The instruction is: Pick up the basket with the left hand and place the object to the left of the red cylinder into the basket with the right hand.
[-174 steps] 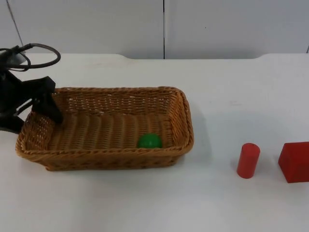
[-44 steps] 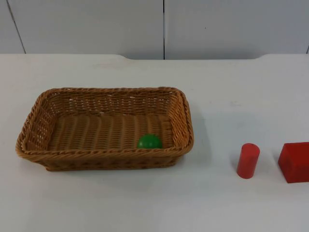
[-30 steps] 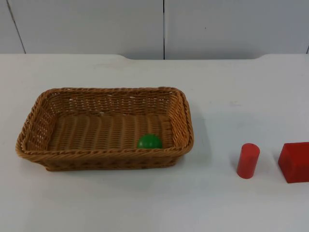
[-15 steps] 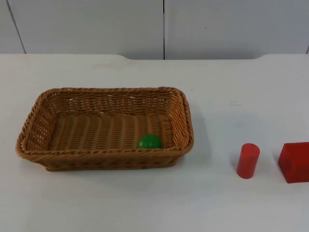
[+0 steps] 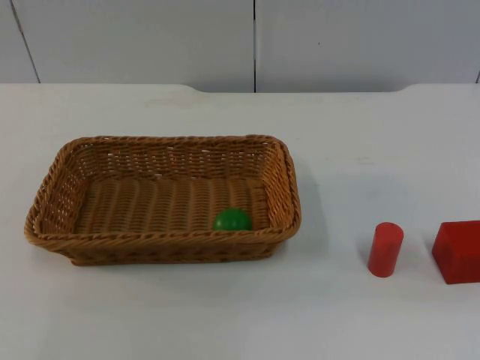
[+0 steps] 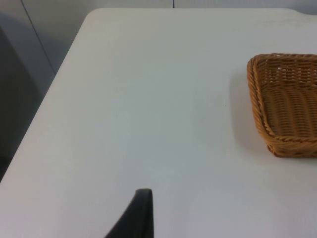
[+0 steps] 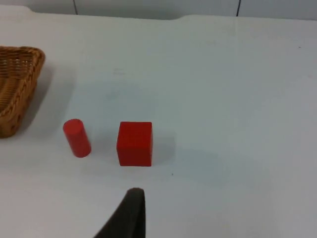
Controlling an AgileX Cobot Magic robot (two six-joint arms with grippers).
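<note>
Already the green ball point(image 5: 232, 219) is lying inside the basket point(image 5: 45, 225); both tools are waiting clear, finger state I cannot tell. Judging best: staying retracted.

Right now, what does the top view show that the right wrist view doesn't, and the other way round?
The top view alone has the green ball lying inside the basket, near its front wall, and the basket's whole rim. The right wrist view alone has a black fingertip of the right hand, held above the table away from the objects. Both share the red cylinder standing upright, the red cube beside it but apart, part of the basket, and the white table.
</note>
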